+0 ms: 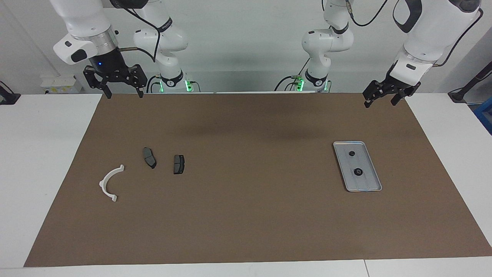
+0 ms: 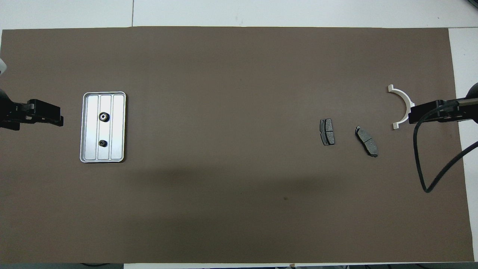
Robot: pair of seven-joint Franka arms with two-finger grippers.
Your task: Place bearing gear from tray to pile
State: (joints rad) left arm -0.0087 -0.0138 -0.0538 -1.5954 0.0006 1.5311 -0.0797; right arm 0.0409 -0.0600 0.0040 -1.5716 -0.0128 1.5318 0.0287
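Note:
The silver ribbed tray [image 1: 371, 169] [image 2: 118, 127] lies toward the left arm's end of the table. Two small dark round gear parts lie in it. The larger one [image 1: 358, 172] [image 2: 103, 117], with a pale centre, is farther from the robots than the smaller one [image 1: 351, 153] [image 2: 102, 143]. The pile lies toward the right arm's end: a white arc [image 1: 109, 182] [image 2: 402, 106] and two dark brake pads [image 1: 149, 157] [image 2: 366, 141], [image 1: 178, 164] [image 2: 327, 132]. My left gripper [image 1: 381, 102] [image 2: 56, 117] hangs open and empty, raised over the middle of the mat's end by the tray. My right gripper [image 1: 123, 92] [image 2: 414, 114] hangs open and empty over the middle of the mat's other end.
A brown mat [image 1: 246, 215] covers most of the white table [image 1: 34, 161]. A black cable [image 2: 422, 160] loops down from the right arm. A blue object [image 1: 486, 115] shows past the table at the left arm's end.

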